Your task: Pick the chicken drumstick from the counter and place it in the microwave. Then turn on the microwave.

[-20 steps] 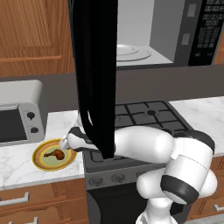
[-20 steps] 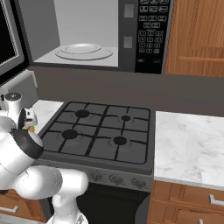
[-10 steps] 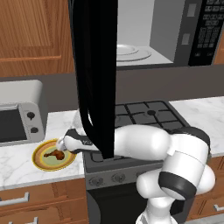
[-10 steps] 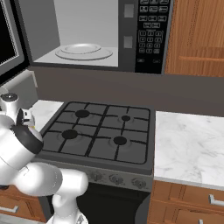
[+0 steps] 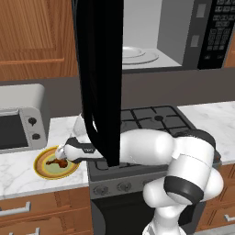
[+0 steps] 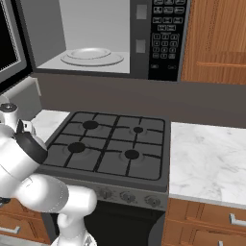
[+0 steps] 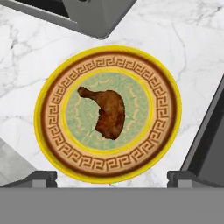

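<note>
The gripper (image 7: 112, 177) hangs directly over the chicken drumstick (image 7: 109, 113) with jaws wide apart, the drumstick's long axis running diagonally between them.

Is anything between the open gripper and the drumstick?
No. In the hand view the gripper hangs above the drumstick, which lies in the middle of the yellow plate, with nothing between them.

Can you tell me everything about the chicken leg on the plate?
The drumstick is small, brown-orange and looks roasted, with a fat meaty end and a thin bony end. It lies flat in the green middle of the yellow plate, touching only the plate. The plate sits on the marble counter. The open gripper hangs above it, not touching.
</note>
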